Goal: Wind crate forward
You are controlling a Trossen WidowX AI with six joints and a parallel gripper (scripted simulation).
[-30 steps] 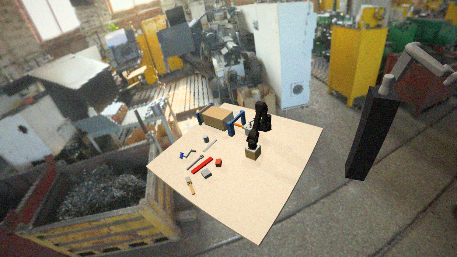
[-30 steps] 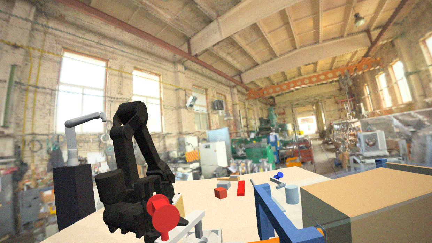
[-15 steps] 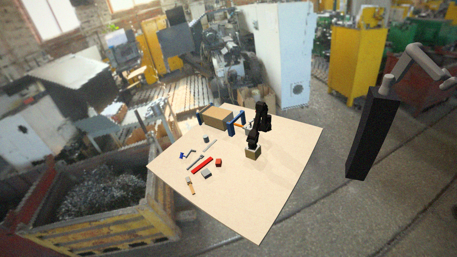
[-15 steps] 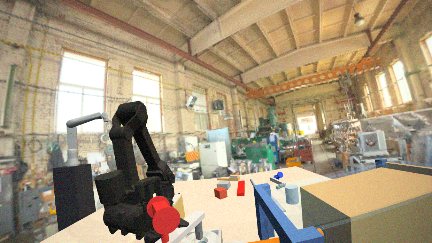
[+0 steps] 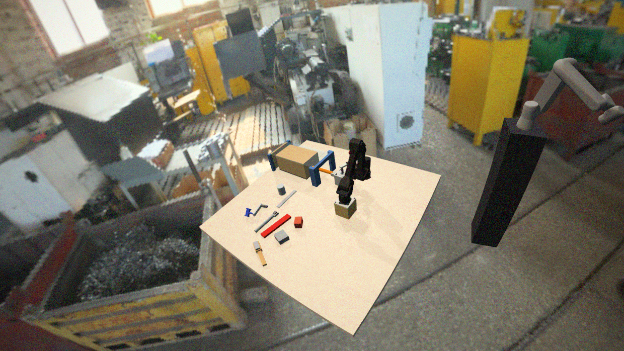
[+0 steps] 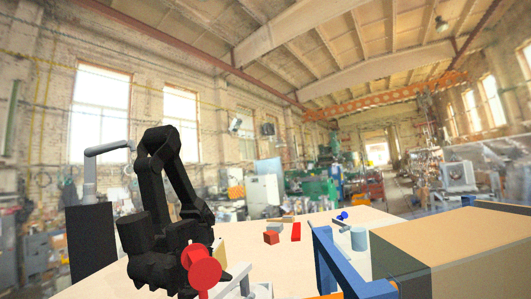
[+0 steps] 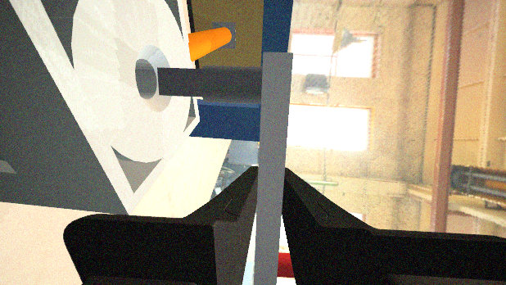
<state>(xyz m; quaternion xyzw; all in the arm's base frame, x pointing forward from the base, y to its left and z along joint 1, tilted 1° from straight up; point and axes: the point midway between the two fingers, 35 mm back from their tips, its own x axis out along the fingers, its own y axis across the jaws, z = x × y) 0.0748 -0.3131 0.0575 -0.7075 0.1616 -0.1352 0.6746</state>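
We find the gripper (image 7: 270, 192) clamped on the grey arm of the winch handle (image 7: 273, 123), its dark square key (image 7: 209, 82) pointing at the round hole (image 7: 144, 79) in the winch (image 7: 102, 102), tip just short of the hole. We judge the step in hand as seating the key; next it needs aligning and pushing in. The crate (image 5: 293, 160) sits inside the cubby, back from the blue frame (image 5: 322, 167), on its orange strap (image 5: 325, 170).

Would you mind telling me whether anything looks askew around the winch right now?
Nothing looks damaged or spilled. The winch handle, clamped between the fingers, has its dark square key pointing at the winch's round hole, not yet inserted. The crate sits flat.
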